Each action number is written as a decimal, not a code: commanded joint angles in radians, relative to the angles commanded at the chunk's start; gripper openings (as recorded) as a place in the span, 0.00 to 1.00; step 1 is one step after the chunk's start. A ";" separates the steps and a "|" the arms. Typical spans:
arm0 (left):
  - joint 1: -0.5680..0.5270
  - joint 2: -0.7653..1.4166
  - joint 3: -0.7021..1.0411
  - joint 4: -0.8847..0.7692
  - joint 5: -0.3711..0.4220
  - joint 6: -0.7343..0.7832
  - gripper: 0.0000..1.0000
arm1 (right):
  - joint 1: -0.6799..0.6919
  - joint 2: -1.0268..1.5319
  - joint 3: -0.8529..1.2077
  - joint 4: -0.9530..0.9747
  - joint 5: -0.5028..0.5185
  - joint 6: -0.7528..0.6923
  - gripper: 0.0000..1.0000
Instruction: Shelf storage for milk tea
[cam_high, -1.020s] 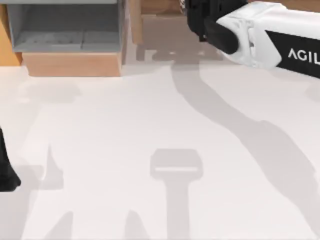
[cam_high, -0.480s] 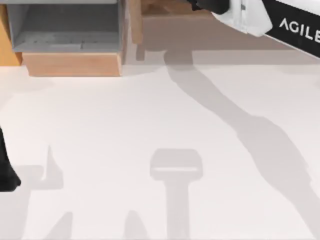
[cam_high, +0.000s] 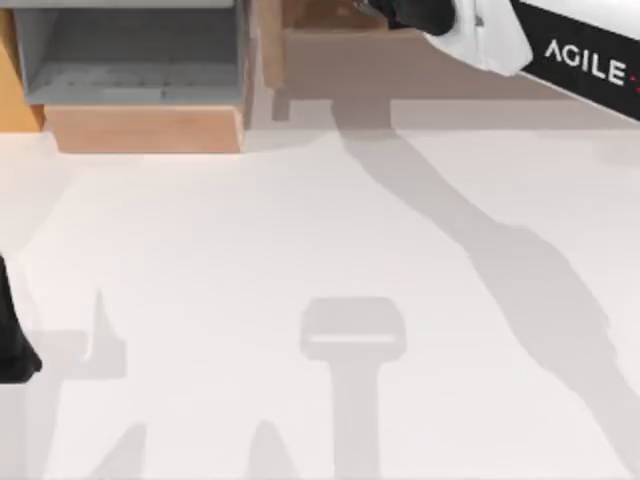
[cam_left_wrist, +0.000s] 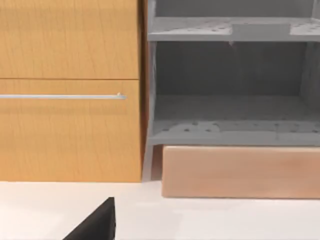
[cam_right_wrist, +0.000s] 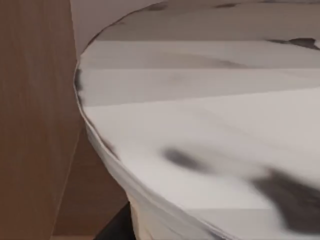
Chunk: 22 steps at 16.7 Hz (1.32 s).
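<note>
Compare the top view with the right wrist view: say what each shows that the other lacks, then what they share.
Top view alone: the white table, the grey-lined box on its wooden base at the far left, the right arm reaching to the far edge, and the left arm, parked at the left edge.

Right wrist view alone: the milk tea, its whitish round lid seen close up.

Both: the shelf, seen as light wood with a taupe-brown back panel.
</note>
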 joint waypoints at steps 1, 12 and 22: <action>0.000 0.000 0.000 0.000 0.000 0.000 1.00 | -0.005 0.020 0.019 0.010 -0.007 -0.002 0.00; 0.000 0.000 0.000 0.000 0.000 0.000 1.00 | -0.009 0.083 0.076 0.038 -0.029 0.002 0.30; 0.000 0.000 0.000 0.000 0.000 0.000 1.00 | -0.009 0.083 0.076 0.038 -0.029 0.002 1.00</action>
